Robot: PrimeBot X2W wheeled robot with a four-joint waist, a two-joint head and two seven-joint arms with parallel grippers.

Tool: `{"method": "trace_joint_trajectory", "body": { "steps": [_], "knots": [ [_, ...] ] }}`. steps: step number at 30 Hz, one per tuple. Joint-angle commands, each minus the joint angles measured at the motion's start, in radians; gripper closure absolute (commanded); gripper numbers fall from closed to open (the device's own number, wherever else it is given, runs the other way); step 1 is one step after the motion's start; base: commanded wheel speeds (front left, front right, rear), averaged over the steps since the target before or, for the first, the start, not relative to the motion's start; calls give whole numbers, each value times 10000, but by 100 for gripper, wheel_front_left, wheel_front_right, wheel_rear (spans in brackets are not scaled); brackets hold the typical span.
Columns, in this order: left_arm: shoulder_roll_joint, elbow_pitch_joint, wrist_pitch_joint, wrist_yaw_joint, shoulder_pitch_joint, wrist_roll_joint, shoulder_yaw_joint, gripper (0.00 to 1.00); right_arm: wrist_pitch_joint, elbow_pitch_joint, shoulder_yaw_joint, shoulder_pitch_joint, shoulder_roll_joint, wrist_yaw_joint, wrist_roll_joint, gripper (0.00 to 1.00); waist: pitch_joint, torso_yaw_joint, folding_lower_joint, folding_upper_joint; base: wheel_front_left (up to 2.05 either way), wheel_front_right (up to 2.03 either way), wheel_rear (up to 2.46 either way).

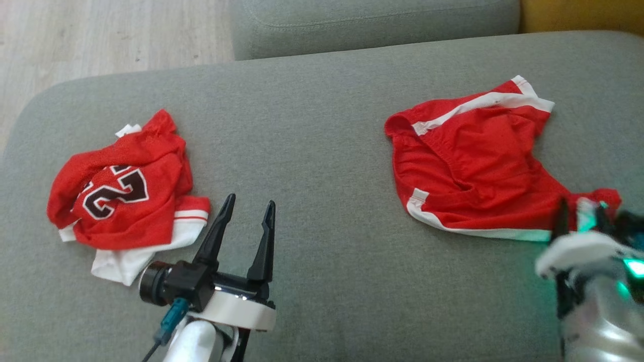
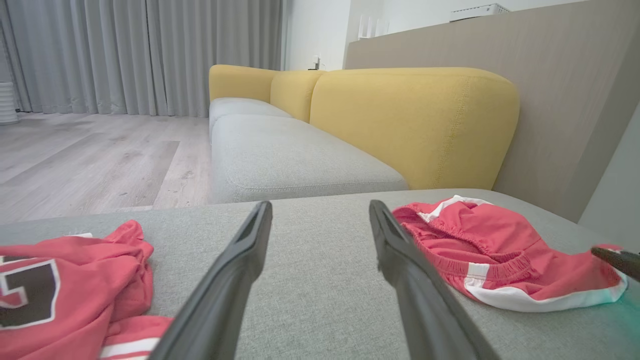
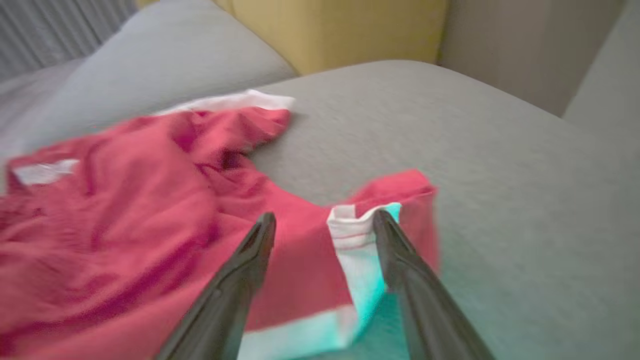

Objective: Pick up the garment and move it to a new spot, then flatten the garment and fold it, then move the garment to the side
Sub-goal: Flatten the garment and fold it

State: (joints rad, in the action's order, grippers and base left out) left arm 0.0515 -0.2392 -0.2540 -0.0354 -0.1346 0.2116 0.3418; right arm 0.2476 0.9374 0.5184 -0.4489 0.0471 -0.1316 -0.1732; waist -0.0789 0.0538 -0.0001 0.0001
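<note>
The garment, a pair of red shorts [image 1: 468, 161] with white trim, lies crumpled on the right of the grey seat cushion [image 1: 322, 125]. My right gripper [image 1: 579, 213] is open at the shorts' near right corner. In the right wrist view the jaws of that gripper [image 3: 324, 218] straddle the white hem of the shorts [image 3: 125, 210], and nothing is pinched. My left gripper [image 1: 251, 201] stands open over bare cushion, empty, between the two clothes. The left wrist view shows the shorts [image 2: 500, 240] just right of the left gripper [image 2: 320, 205].
A red jersey [image 1: 126, 186] with a dark number and white trim lies bunched at the cushion's left, also the jersey [image 2: 65, 290] at lower left. Beyond are another grey seat [image 2: 280, 155], a yellow backrest [image 2: 415, 125] and wooden floor [image 1: 100, 35].
</note>
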Motion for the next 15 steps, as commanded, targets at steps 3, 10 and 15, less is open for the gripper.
{"method": "trace_joint_trajectory", "body": {
  "steps": [3,10,15],
  "knots": [
    [-12,335,-78,-5,-124,28,-192,0,135,-973,-1970,-376,32,9,1308,0,13,-145,1,-1,0,0,0],
    [-12,303,-78,11,-88,49,-77,0,-127,-1945,-4909,722,32,9,3009,0,28,-440,1,-1,0,0,0],
    [-12,263,-78,25,-92,51,-37,0,-830,-1923,-4836,734,32,9,2862,0,-21,-672,1,-1,0,0,0]
  ]
}}
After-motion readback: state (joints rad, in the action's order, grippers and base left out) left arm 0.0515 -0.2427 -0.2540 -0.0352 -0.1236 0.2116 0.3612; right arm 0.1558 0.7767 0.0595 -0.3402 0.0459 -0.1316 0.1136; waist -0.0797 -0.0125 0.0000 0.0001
